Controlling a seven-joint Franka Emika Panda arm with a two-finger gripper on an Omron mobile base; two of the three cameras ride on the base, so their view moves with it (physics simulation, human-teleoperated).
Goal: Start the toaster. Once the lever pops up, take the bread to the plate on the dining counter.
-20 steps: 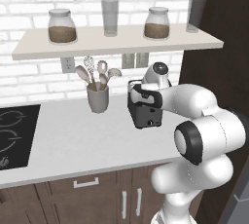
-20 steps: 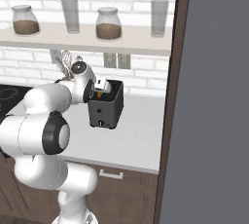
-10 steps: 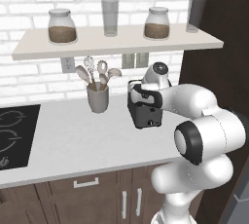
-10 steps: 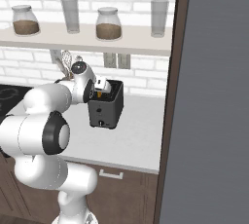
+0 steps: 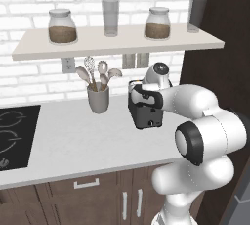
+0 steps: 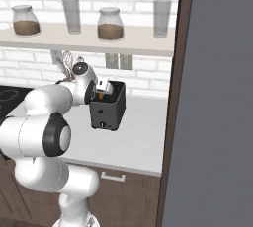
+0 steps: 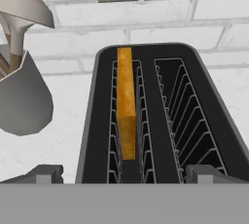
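We see our claw (image 7: 124, 173) spread wide at centre frame above the toaster (image 7: 155, 121), bread (image 7: 126, 106) in its left slot

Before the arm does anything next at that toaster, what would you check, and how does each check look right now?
1. Bread sits in a slot of the toaster: ok, it stands in the left slot as the hand view shows it.
2. Other slot empty: ok.
3. Gripper open: ok, its tips stand wide, one to each side of the toaster's near end.
4. Gripper holds nothing: ok.
5. Utensil cup out of the way: ok, it stands apart from the toaster on the worktop.
6. Lever pressed or popped up: cannot tell, no lever is plain to see.
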